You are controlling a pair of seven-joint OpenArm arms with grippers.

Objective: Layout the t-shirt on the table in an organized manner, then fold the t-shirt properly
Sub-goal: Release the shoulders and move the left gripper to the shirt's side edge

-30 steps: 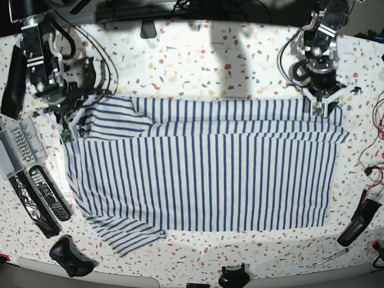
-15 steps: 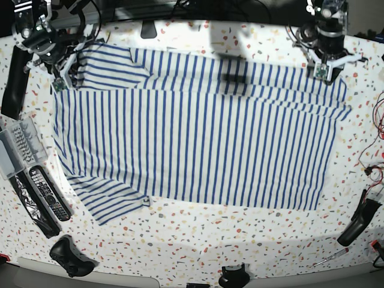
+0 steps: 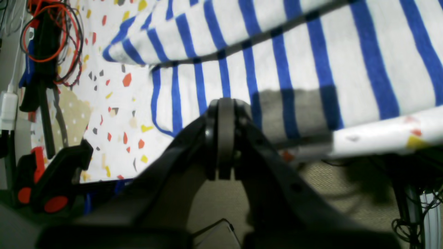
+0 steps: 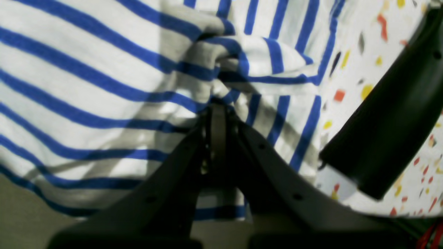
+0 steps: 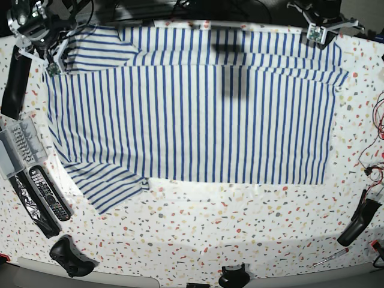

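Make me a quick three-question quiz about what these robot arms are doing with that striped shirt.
1. True or false: both claws are shut on the t-shirt.
2. Which edge of the table is the shirt held at? A) far edge B) near edge C) middle
3. Fill in: the free sleeve lies flat on the ____.

Key:
1. True; the left claw and right claw each pinch a far corner.
2. A
3. table
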